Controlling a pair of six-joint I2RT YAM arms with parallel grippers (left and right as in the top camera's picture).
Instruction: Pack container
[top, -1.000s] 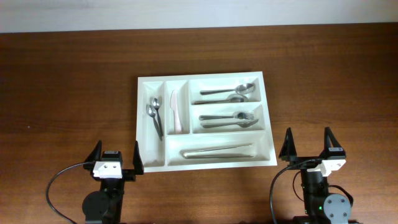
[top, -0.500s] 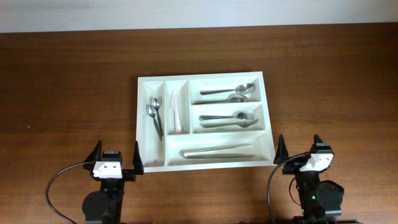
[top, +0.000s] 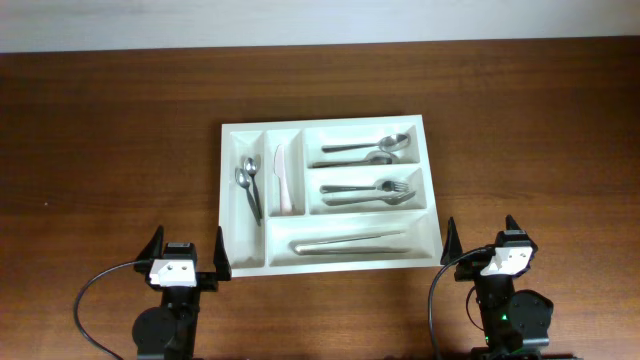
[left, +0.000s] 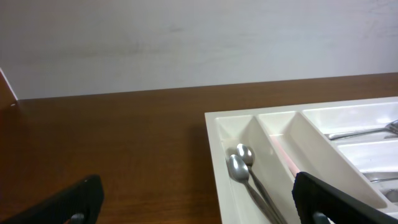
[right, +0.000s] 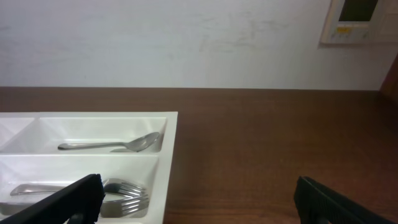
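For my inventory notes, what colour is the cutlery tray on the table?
The cutlery tray is plain white; the overhead view shows it best.

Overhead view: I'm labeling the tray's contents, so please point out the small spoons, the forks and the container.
small spoons (top: 250, 188), overhead view, on their handles.
forks (top: 365, 189), overhead view, on their handles.
container (top: 242, 245), overhead view, on the bare floor of its leftmost compartment.
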